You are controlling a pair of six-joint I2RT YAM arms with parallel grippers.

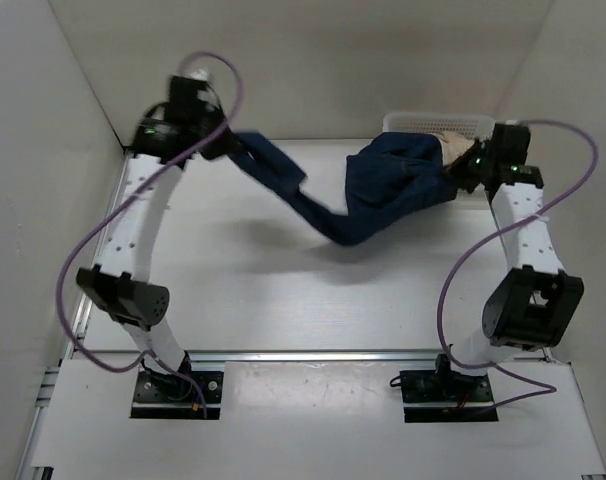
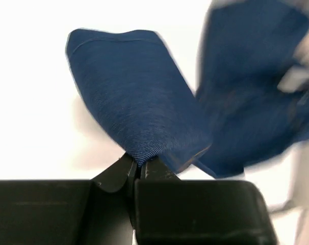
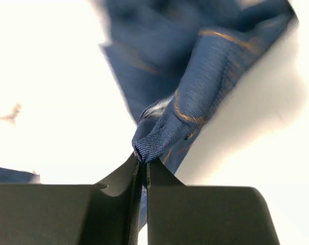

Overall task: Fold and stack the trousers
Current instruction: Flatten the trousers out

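Trousers [image 1: 383, 195] are held sagging over the tabletop [image 1: 283, 300], a leg end pinched in the left pincer [image 2: 140, 171] and a tan-stitched edge pinched in the right pincer [image 3: 144, 164], seemingly to be spread for folding.

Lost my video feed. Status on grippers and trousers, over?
Left gripper shut on a leg end, right gripper shut on a stitched edge. Trousers slung between them, middle sagging. White basket at far edge, beside right gripper.
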